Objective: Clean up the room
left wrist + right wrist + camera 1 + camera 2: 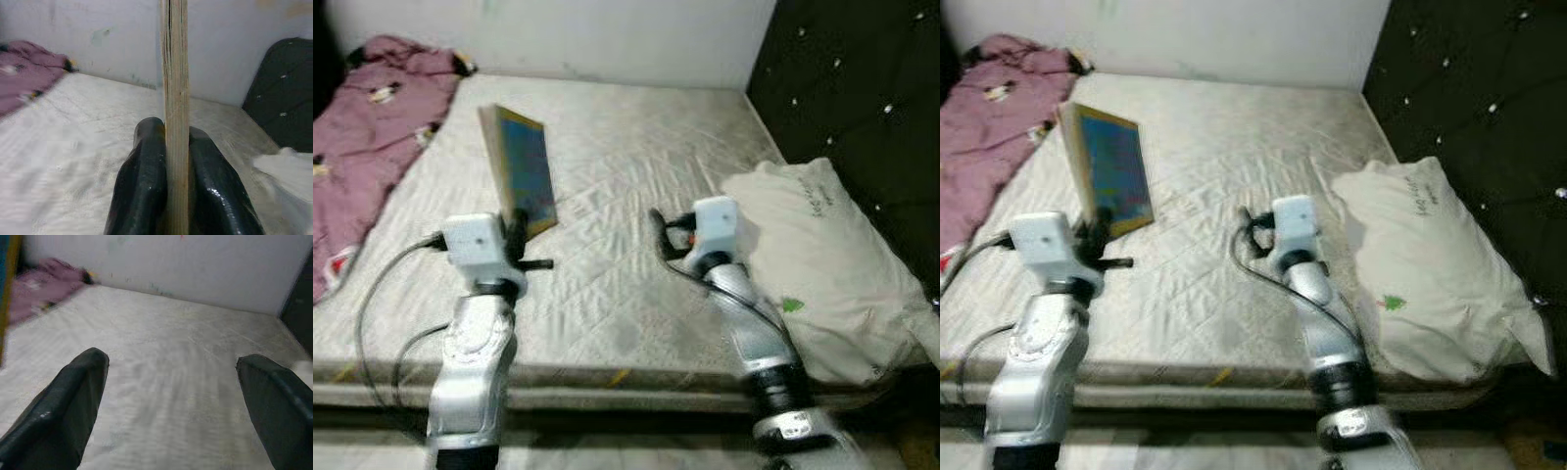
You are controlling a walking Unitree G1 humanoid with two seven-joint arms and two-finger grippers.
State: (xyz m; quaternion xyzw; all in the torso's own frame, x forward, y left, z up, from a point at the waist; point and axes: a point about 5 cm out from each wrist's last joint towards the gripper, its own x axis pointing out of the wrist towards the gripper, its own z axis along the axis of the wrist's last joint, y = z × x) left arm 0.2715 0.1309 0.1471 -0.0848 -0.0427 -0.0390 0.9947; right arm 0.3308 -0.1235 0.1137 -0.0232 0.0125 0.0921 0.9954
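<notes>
A thin book or board [522,168] with a blue cover and a pale wooden-looking edge [175,98] stands upright over the bare mattress [626,147]. My left gripper [518,227] is shut on its lower edge, with both black fingers [142,186] pressed against its sides. To the right, my right gripper [658,233] hovers high over the mattress, open with nothing between its fingers [73,396].
A pink blanket [372,127] lies bunched at the mattress's left side. A white pillow [822,264] rests at the right edge against a dark tufted headboard [862,98]. A white wall [607,39] runs behind the bed. The mattress's front edge [607,377] is near me.
</notes>
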